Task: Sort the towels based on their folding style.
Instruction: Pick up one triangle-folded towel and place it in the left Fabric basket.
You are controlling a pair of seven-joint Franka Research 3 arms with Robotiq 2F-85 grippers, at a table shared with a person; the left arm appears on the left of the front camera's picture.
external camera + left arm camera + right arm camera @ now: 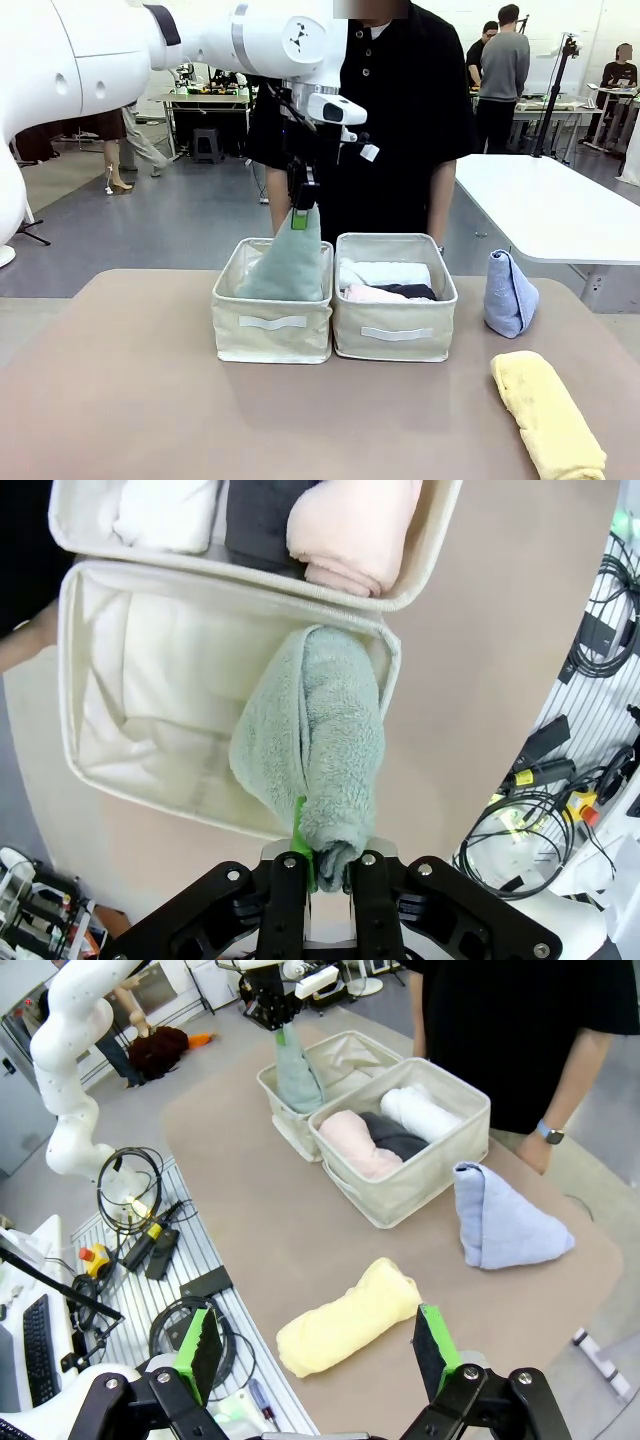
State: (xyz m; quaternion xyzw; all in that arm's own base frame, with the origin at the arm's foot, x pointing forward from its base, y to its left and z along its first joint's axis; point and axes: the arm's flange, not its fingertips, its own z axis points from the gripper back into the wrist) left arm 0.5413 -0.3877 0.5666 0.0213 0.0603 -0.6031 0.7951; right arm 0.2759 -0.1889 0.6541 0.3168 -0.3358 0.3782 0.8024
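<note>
The left fingers (pixel 286 888) pinch the tip of the sage-green towel (pixel 320 740) - its wide end hangs inside the left bin (pixel 75 680), close to one rim. The right fingers (pixel 432 1345) stand wide above the yellow towel (pixel 350 1315), near the table (pixel 290 1230) edge.

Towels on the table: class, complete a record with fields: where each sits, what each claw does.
Green cone towel: pinched at its tip by left claw, base in left bin
Right bin: white roll, pink roll, dark grey roll
Blue cone towel: on table, right of bins
Yellow roll: on table, near edge
Right claw: open, holding nothing
</note>
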